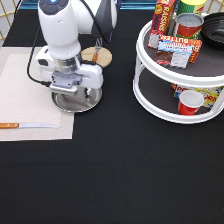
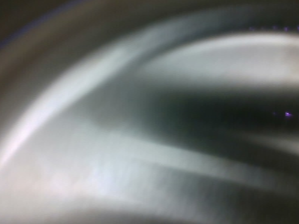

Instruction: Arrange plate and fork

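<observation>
The shiny silver plate point(image 1: 86, 103) lies at the right edge of the beige placemat point(image 1: 25, 90), partly on the black tablecloth. My gripper point(image 1: 75, 96) is down right over the plate and hides most of it. The wrist view is filled from very close by the plate's shiny metal surface point(image 2: 131, 150). The fork point(image 1: 96, 52), with a brown wooden handle, lies on the round tan wooden disc point(image 1: 103, 57) just beyond the plate, toward the exterior view's top.
A knife point(image 1: 27, 125) with an orange handle lies on the placemat's lower edge. A white two-tier turntable point(image 1: 150, 75) at the exterior view's right holds cans, boxes and a red cup point(image 1: 189, 102). A black pan point(image 1: 216, 27) sits at its top right.
</observation>
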